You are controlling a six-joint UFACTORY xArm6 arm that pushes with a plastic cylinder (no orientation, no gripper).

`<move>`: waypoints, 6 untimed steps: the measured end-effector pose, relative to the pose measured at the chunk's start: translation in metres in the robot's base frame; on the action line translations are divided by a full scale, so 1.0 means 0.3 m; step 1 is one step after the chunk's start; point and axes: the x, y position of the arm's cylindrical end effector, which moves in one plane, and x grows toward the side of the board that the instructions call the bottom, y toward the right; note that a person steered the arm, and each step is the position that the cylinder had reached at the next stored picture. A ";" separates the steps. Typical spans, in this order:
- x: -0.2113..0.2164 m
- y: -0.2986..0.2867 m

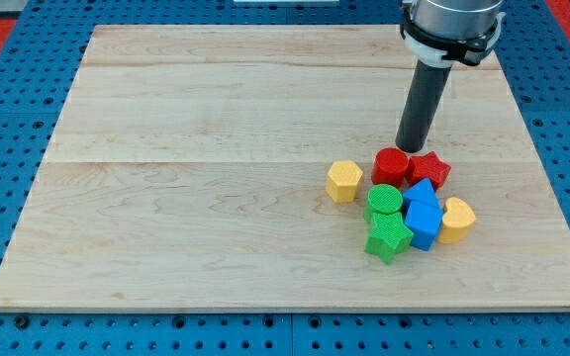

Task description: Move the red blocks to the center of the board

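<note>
My tip (408, 148), which has no pincer, rests just behind the light, rigid red plastic cylinder block (391, 165) and red plastic star block (428, 170); push their right faces leftward.

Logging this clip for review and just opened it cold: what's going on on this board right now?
I'm a rod-ended arm pushing blocks on a wooden board. My tip sits just above the red cylinder and red star, which lie side by side right of center. Below them cluster a green cylinder, green star, two blue blocks and a yellow heart; a yellow hexagon lies apart.
</note>
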 end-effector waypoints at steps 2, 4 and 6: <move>0.000 0.057; 0.000 0.105; 0.000 0.237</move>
